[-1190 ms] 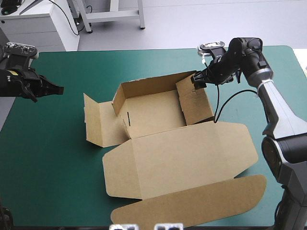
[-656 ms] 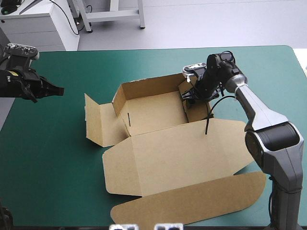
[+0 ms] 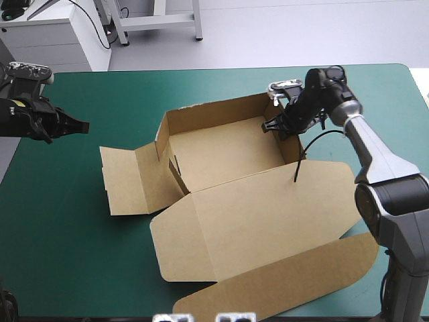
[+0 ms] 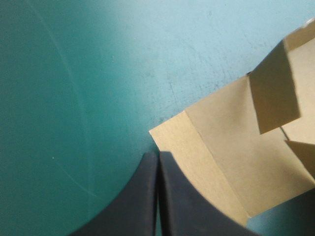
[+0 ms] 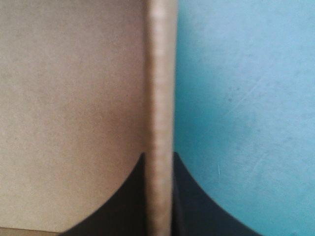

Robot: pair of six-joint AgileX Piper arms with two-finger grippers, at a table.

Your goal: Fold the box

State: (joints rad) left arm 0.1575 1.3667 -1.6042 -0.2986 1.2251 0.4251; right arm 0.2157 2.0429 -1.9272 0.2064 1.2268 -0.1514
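The brown box (image 3: 228, 157) lies in the middle of the teal-green table as an open tray, with its back and right walls raised. My right gripper (image 3: 273, 125) is at the top of the right wall and is shut on the box. In the right wrist view the wall's edge (image 5: 160, 98) runs straight up between that gripper's (image 5: 159, 156) black fingers, one on each side. My left gripper (image 3: 86, 125) hovers shut over the table's left part, apart from the box. In its own view its tip (image 4: 157, 155) points at a corner of the left flap (image 4: 226, 162).
The lid (image 3: 261, 215) lies flat toward the table's front edge, its tuck flap (image 3: 288, 285) nearest the front. A side flap (image 3: 127, 178) lies flat to the left of the tray. Bare teal-green cover (image 3: 67, 241) spreads at the front left.
My right gripper has shut on the box's right wall, which now stands upright. The box has shifted, with its left flap sliding further left. The left arm has not moved.
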